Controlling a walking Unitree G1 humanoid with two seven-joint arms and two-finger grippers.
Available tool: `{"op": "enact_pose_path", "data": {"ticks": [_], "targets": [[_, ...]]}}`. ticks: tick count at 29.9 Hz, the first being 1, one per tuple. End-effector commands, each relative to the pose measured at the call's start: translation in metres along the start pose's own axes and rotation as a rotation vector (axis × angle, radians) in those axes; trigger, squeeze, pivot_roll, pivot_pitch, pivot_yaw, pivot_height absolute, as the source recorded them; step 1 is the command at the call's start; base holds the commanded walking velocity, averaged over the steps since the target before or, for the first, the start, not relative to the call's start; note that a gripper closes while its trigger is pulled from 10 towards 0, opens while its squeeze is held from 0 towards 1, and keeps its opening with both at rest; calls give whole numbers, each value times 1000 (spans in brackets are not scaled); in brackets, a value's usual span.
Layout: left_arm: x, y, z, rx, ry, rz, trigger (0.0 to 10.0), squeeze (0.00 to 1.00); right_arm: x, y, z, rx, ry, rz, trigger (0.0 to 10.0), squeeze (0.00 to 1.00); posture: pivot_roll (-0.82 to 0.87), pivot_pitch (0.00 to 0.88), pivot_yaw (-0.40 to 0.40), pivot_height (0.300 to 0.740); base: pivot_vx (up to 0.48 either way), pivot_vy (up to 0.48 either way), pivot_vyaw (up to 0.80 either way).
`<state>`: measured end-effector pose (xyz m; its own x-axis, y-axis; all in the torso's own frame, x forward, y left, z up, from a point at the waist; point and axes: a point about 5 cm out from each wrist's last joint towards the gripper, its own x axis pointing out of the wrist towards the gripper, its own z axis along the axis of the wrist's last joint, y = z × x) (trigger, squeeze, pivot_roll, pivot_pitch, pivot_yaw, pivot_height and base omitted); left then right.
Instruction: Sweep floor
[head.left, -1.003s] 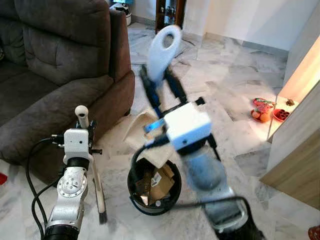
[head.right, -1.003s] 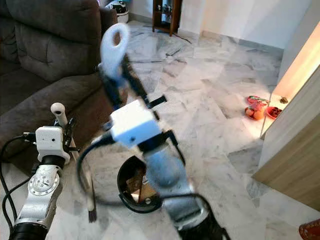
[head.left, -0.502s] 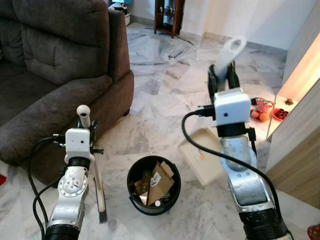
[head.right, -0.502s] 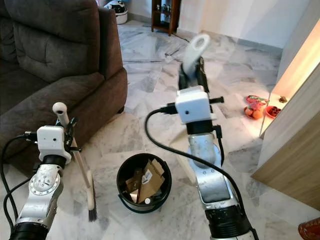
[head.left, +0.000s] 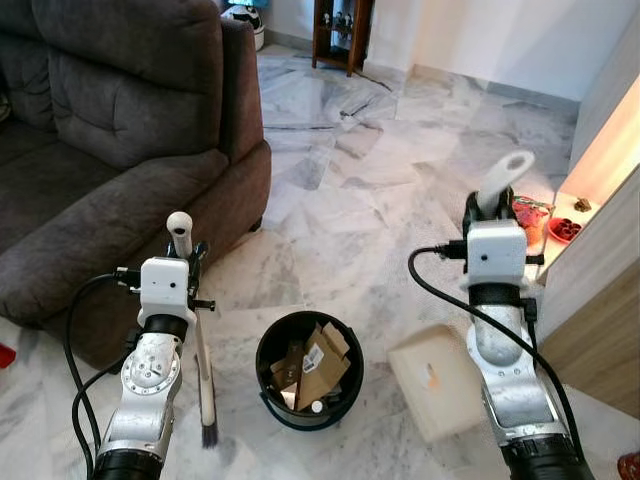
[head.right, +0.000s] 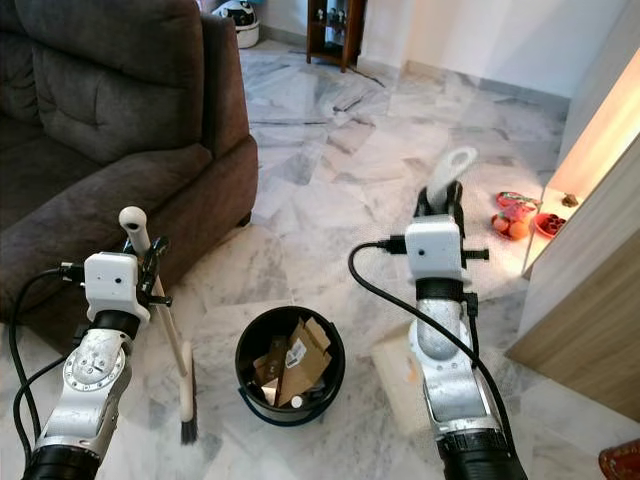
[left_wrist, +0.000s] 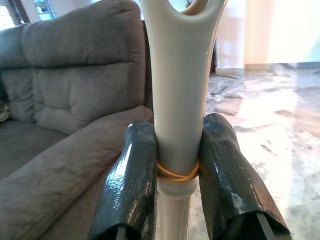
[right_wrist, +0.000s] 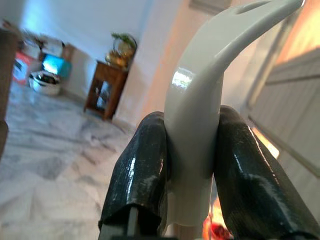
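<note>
My left gripper (head.left: 188, 256) is shut on the cream handle of a broom (head.left: 199, 340); its fingers (left_wrist: 131, 165) clamp the handle just above a rubber band. The broom stands nearly upright, its dark bristles (head.left: 210, 434) on the marble floor left of a black bin (head.left: 308, 370) that holds cardboard scraps. My right gripper (head.left: 490, 208) is shut on the white handle (right_wrist: 200, 100) of a dustpan. The cream pan (head.left: 438, 382) lies low by the floor, right of the bin.
A dark grey sofa (head.left: 120, 150) fills the left side, close behind the broom. A wooden cabinet (head.left: 600, 300) stands along the right. Red dishes with fruit (head.left: 535, 215) sit on the floor by it. A dark wood shelf (head.left: 335, 30) stands far back.
My right arm has swung the dustpan from above the bin over to the right and lowered it beside the bin. The left arm and broom have barely moved.
</note>
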<state>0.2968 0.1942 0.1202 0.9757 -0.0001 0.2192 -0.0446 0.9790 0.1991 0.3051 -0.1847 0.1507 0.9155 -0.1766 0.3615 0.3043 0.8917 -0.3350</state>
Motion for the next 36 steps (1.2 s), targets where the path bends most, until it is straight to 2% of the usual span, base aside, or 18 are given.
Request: {"op": "enact_pose_path", "data": {"ticks": [1,4,10,19,36], "targets": [[1,-2,8,-9,-40,-19,10000,12,2,-4,2,28,-19,-23,10000,0,15,57,-14,740,0,0,0],[-1,-4,7,-17,-34,-39,10000,8,-3,-3,-18,117,86,-22,10000,0,16,47,-12,740,0,0,0],[-3,-6,6,-27,-25,-69,10000,12,-5,-3,-28,145,131,-11,10000,0,21,44,-13,740,0,0,0],[-7,-13,4,-47,-12,-113,10000,12,-7,4,-32,169,129,76,10000,0,17,50,-16,740,0,0,0],[-8,-10,5,-47,-7,-104,10000,0,-8,4,-37,210,151,93,10000,0,15,68,-24,740,0,0,0]]}}
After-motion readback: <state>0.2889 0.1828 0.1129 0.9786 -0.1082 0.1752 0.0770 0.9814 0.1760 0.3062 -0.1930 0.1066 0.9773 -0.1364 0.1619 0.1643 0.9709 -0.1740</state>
